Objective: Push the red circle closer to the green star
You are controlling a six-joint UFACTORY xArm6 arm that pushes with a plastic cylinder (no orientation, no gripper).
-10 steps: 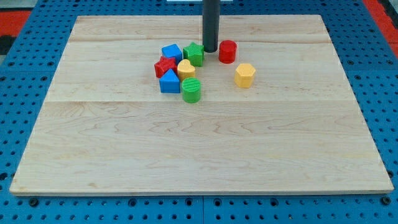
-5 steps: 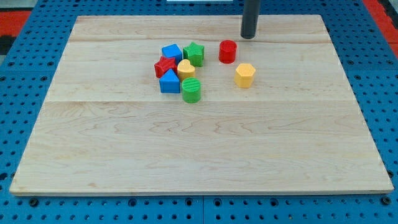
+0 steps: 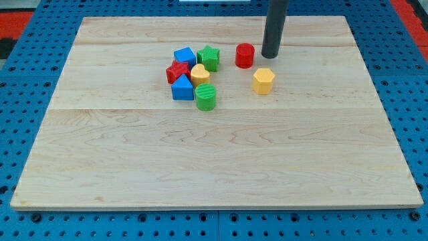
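Note:
The red circle [image 3: 245,55] stands on the wooden board [image 3: 214,147] near the view's top, right of centre. The green star [image 3: 209,57] is a short gap to its left, at the top right of a cluster of blocks. My tip [image 3: 270,55] is just right of the red circle, with a small gap between them. The yellow hexagon [image 3: 263,80] lies just below my tip.
The cluster left of the red circle holds a blue cube [image 3: 184,57], a red star [image 3: 177,71], a yellow heart [image 3: 199,73], a blue triangle [image 3: 182,88] and a green cylinder [image 3: 206,97]. A blue pegboard [image 3: 40,221] surrounds the board.
My tip went from between the green star and red circle up and to the right, then came down to the red circle's right side. No block has moved.

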